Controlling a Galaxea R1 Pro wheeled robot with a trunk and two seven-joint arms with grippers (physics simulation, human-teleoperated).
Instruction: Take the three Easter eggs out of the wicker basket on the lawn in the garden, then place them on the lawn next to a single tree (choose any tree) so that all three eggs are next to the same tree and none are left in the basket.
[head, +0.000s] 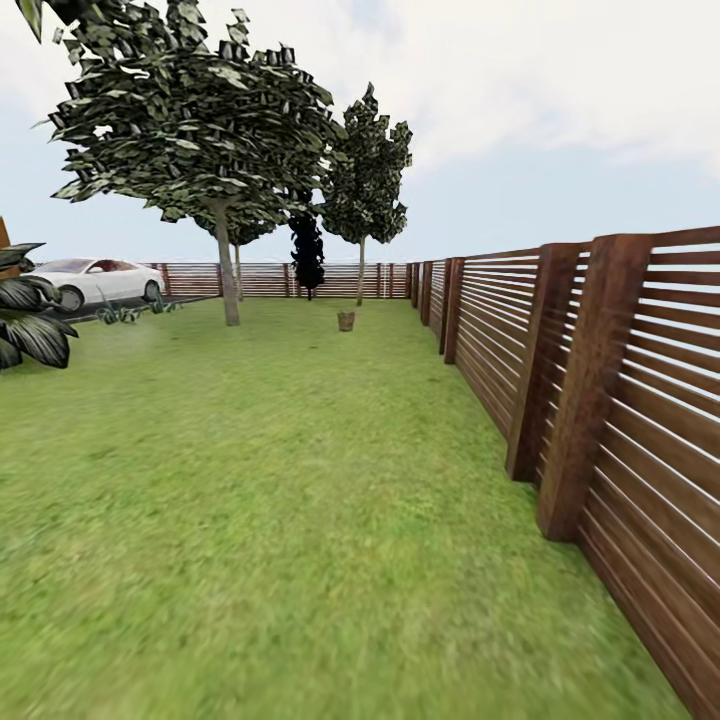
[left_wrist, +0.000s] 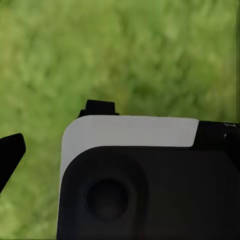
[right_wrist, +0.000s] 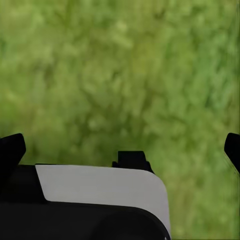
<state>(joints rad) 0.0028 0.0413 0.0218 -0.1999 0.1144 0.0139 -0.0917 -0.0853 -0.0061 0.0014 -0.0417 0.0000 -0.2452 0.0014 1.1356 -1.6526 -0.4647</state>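
Mottled lawn (head: 250, 520) beside slatted fence (head: 620, 400); distant wicker basket (head: 346, 320), tree (head: 228, 270).

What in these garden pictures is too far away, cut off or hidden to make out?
- Wicker basket, head view: too small and distant to show any eggs inside.
- White car, head view: partly hidden behind dark leaves at the picture's edge.
- Left wrist view: one black fingertip shows; the robot's body covers the rest.
- Right wrist view: both tips cut off by edges.

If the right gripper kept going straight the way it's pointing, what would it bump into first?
Probably just the lawn. The right wrist view looks along the jaws at blurry green grass with nothing in between, though how far off it lies is unclear.
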